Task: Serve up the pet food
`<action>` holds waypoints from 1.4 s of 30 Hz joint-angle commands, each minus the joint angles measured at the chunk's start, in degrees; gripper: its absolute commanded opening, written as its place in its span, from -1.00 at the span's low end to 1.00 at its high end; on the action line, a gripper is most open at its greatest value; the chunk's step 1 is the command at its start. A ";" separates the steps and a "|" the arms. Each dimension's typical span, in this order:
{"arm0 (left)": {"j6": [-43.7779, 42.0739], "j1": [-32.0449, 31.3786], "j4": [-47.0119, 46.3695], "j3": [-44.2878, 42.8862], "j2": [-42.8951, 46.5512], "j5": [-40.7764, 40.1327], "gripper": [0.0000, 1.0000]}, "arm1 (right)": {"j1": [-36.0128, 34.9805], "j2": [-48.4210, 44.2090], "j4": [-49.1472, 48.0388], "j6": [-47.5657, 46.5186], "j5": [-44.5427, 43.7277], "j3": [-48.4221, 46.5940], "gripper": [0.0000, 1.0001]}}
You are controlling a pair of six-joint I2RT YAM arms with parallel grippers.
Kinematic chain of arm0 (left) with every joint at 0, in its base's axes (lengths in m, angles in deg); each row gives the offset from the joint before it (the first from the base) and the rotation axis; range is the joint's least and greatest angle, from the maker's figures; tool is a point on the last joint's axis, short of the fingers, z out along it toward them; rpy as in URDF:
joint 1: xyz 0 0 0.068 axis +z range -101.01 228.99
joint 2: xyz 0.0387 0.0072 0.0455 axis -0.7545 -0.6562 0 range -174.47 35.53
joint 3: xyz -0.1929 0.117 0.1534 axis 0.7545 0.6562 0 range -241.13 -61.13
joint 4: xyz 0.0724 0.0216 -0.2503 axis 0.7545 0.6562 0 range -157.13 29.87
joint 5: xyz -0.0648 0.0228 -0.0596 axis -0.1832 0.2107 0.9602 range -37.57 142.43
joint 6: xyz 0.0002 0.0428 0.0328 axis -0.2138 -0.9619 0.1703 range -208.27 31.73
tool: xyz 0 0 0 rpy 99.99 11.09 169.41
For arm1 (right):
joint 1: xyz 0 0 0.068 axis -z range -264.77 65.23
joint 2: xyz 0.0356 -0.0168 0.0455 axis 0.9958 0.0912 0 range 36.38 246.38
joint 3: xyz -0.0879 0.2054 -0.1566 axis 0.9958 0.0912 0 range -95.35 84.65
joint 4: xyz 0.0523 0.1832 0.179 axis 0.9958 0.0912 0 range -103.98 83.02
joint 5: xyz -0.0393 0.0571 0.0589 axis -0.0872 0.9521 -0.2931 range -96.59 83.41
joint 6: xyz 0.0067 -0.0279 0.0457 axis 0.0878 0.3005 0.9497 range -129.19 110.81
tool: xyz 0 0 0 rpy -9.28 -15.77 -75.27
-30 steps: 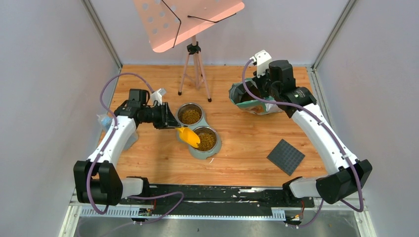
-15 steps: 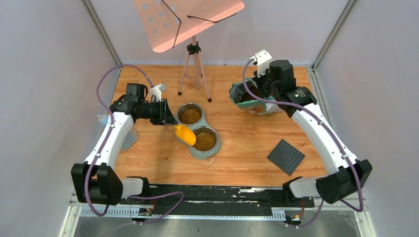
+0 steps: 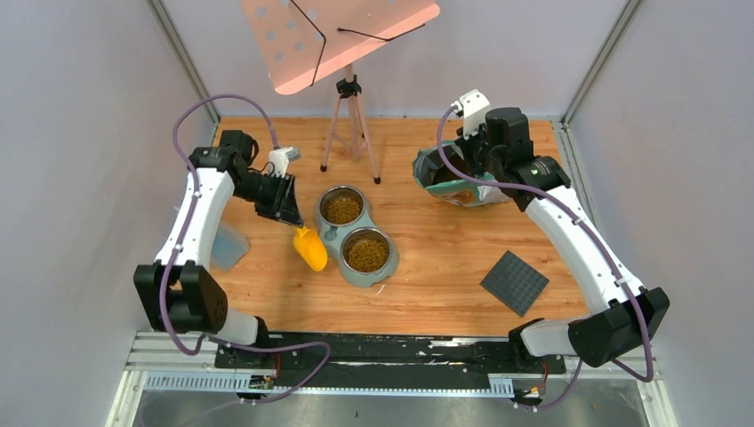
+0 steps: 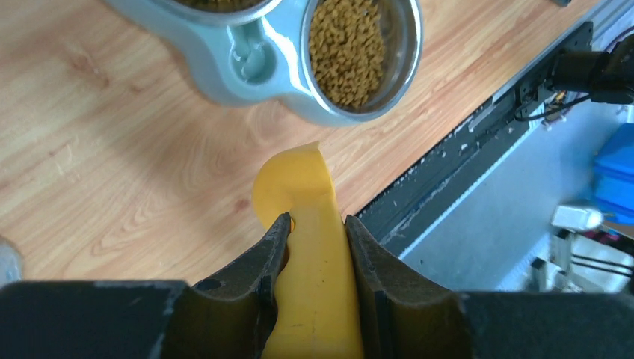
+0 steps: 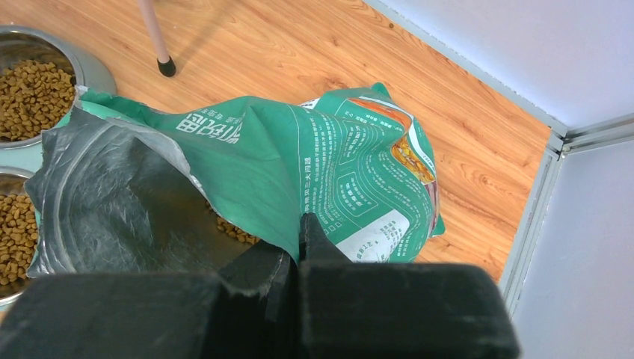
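Brown pet food (image 3: 366, 253) fills the near bowl of a grey double feeder (image 3: 331, 233); more fills the far bowl (image 3: 341, 208). It also shows in the left wrist view (image 4: 348, 48) and inside the bag (image 5: 235, 230). My left gripper (image 3: 286, 213) is shut on the handle of a yellow scoop (image 3: 310, 249), which hangs left of the feeder over the wood; in the left wrist view the scoop (image 4: 310, 217) sits between the jaws. My right gripper (image 3: 476, 165) is shut on the rim of the open teal-green bag (image 5: 329, 172) at the back right.
A tripod (image 3: 348, 124) with a pink perforated board (image 3: 338, 36) stands at the back centre. A dark square mat (image 3: 514, 282) lies front right. A bluish container (image 3: 227, 246) sits at the left under my left arm. A black rail (image 3: 391, 349) runs along the front edge.
My left gripper has pulled the yellow scoop back from over the near bowl to the left beside the feeder; the left arm swung back. The right arm has not moved.
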 commanded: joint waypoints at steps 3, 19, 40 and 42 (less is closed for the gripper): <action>-10.09 4.20 10.67 -4.67 -11.08 3.19 -1.00 | 1.02 -1.24 -4.08 -0.19 -1.56 -2.19 -1.00; -13.35 4.79 14.80 -8.48 -28.55 6.08 -1.00 | 2.39 -2.13 -4.22 -0.64 -2.08 -1.17 -1.00; -7.24 6.29 10.32 -6.16 -38.54 0.31 -0.24 | 2.65 -2.10 -4.30 -0.87 -2.05 -1.24 -1.00; -6.68 6.29 10.17 -6.21 -38.95 -0.46 -0.11 | 2.66 -2.23 -4.30 -0.87 -2.10 -1.13 -1.00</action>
